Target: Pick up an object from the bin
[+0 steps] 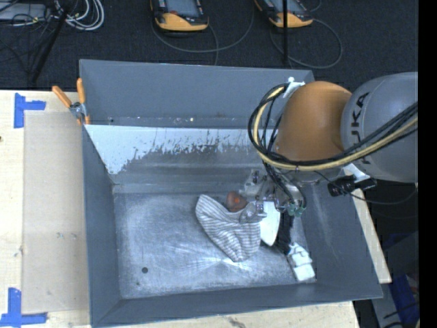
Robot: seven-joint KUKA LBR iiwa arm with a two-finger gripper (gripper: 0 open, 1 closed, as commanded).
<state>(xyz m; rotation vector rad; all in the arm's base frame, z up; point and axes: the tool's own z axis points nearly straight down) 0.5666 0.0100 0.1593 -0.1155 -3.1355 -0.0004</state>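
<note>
My gripper [260, 198] hangs low in the right half of the bin, just under the arm's orange cover. It is over the upper right edge of a crumpled grey-and-white striped cloth [227, 233] that lies on the bin floor. A small reddish-brown thing [234, 199] sits at the cloth's top edge, just left of the gripper. A white rounded piece [270, 228] lies right below the gripper, against the cloth's right side. I see nothing held by the gripper.
A black thing with a white end [295, 255] lies slanted toward the bin's front right corner. The arm and its cables hang over the bin's right rear part. The left half of the floor is bare metal.
</note>
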